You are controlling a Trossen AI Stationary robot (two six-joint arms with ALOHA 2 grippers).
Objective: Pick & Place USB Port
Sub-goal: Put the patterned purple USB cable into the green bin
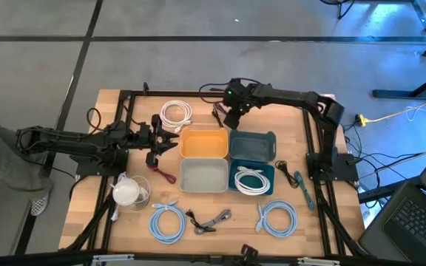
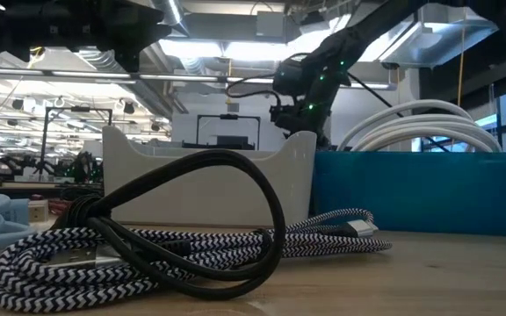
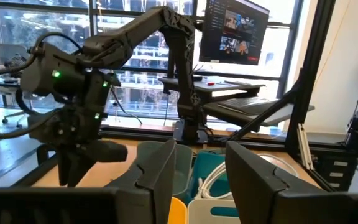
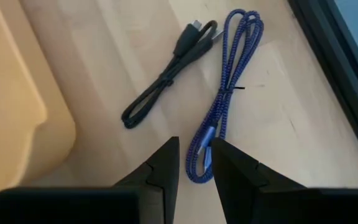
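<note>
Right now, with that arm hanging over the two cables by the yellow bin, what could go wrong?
The right gripper hangs over a blue cable, fingers narrowly apart and empty. It might pinch only one strand of the folded cable, so that it slips or trails. A black cable lies right beside it and could get snagged too. The yellow bin is close, so a dangling end could catch on its rim.
</note>
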